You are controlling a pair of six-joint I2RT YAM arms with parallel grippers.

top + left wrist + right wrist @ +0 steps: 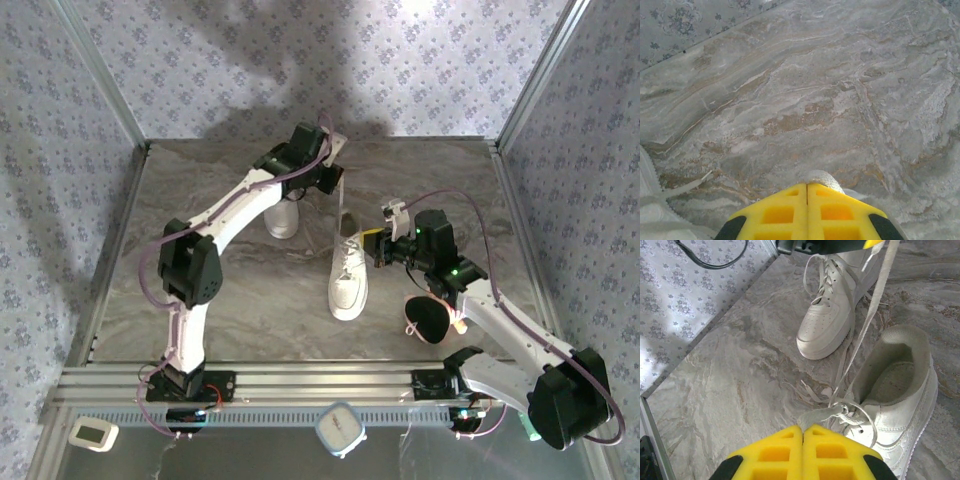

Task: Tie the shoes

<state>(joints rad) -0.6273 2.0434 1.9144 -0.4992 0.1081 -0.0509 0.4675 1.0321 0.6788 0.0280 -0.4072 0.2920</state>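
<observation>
Your left arm is stretched out over the far middle of the bench (230, 320), and its left tool (807, 187) is pressed shut, yellow tips meeting with no gap; a pale bit of lace pokes out just past them. From your right wrist view you can see that lace strand (873, 300) running taut and steep, from the eyelets of the near shoe (900, 405) up to the left tool at the top of the frame. So your left side has that strand pinched and lifted clear of the bench.

Your right tool (803, 430) is shut too, tips together right at a lace loop (822, 415) that curls off the same shoe's laced front. The loop touches the tips and looks pinched between them, though the grip itself is tucked under the yellow pads, so you can't see it fully.

Now the shoes: from above, the near shoe sits upright on its sole about mid-bench, lengthwise front to back, just beside your right tool. The far shoe (283, 218) stands upright further back and to the left, partly under your left forearm; in the right wrist view its toe points back toward that camera and its loose laces trail onto the bench. The two shoes are near each other but not touching.

A black-and-pink plush toy (430, 318) lies to the right of the near shoe, by your right arm
</observation>
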